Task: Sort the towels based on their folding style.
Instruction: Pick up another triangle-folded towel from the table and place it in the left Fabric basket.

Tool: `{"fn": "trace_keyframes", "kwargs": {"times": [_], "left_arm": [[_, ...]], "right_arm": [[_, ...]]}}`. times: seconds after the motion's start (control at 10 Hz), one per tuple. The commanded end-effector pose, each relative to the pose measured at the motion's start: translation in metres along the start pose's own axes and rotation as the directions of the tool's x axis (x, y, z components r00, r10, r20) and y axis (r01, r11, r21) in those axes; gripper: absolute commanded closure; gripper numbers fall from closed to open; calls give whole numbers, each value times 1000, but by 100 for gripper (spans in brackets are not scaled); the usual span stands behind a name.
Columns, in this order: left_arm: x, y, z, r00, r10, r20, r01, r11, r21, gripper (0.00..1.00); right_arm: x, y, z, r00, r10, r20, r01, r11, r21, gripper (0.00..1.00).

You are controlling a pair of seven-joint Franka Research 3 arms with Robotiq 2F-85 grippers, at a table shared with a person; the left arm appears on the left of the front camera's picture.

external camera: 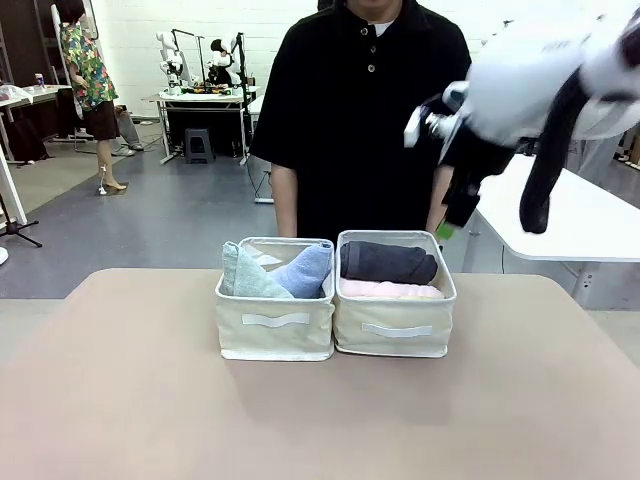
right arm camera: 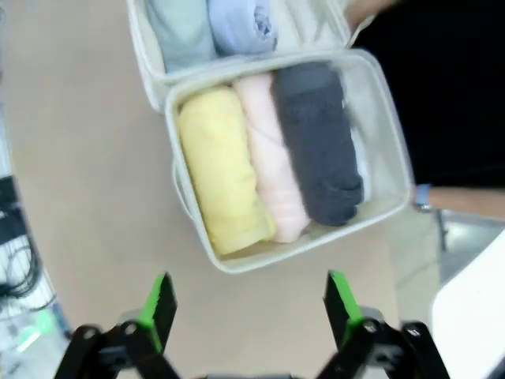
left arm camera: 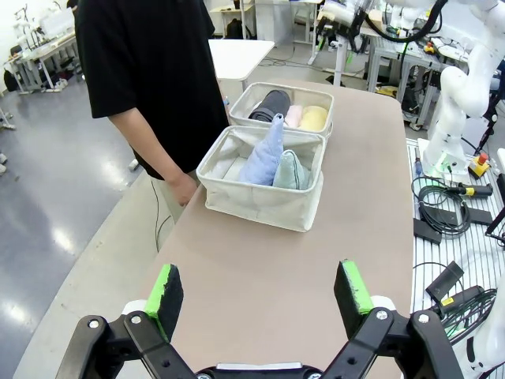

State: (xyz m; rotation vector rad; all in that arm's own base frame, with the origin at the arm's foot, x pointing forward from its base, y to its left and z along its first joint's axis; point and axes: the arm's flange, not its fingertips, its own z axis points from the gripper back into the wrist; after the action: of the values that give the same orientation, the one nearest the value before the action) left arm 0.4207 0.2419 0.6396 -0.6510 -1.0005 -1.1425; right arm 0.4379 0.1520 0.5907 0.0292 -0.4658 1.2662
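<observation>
Two cream baskets stand side by side mid-table. The left basket holds a pale teal cone towel and a light blue cone towel. In the right basket lie a dark grey roll and a pink roll. My right gripper hangs open above that basket's far right corner. Its wrist view looks down past the right gripper on the yellow roll, pink roll and dark grey roll. The left gripper is open and empty, well short of the cones.
A person in a black shirt stands at the far edge behind the baskets, one hand by the table's rim. Bare tan tabletop lies in front of the baskets. A white table stands at the back right.
</observation>
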Motion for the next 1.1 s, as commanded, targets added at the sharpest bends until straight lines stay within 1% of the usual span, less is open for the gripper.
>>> {"fn": "trace_keyframes", "kwargs": {"times": [0.0, 0.1, 0.2, 0.3, 0.4, 0.6, 0.7, 0.8, 1.0], "left_arm": [[0, -2, -1, 1000, -5, -21, 5, 1000, 6, 0], [0, -2, -1, 1000, -5, -21, 5, 1000, 6, 0], [0, -2, -1, 1000, -5, -21, 5, 1000, 6, 0], [0, -2, -1, 1000, -5, -21, 5, 1000, 6, 0], [0, -2, -1, 1000, -5, -21, 5, 1000, 6, 0], [0, -2, -1, 1000, -5, -21, 5, 1000, 6, 0], [0, -2, -1, 1000, -5, -21, 5, 1000, 6, 0], [0, -2, -1, 1000, -5, -21, 5, 1000, 6, 0], [0, -2, -1, 1000, -5, -21, 5, 1000, 6, 0]], "right_arm": [[-73, -5, 100, 955, -41, 293, 27, 998, 52, 2], [-108, -12, 128, 916, -73, 395, 49, 996, 71, 2], [-143, -21, 149, 866, -82, 493, 26, 993, 118, 2], [-179, -36, 159, 821, -109, 561, 45, 991, 127, 2], [-220, -50, 159, 797, -119, 592, 30, 987, 159, 2], [-279, -65, 150, 814, -50, 579, -73, 980, 188, 2], [-303, -73, 148, 802, -83, 591, -34, 982, 184, 2], [-328, -80, 148, 775, -70, 628, -48, 985, 168, 2], [-361, -88, 152, 713, -99, 694, -19, 987, 160, 2]]}}
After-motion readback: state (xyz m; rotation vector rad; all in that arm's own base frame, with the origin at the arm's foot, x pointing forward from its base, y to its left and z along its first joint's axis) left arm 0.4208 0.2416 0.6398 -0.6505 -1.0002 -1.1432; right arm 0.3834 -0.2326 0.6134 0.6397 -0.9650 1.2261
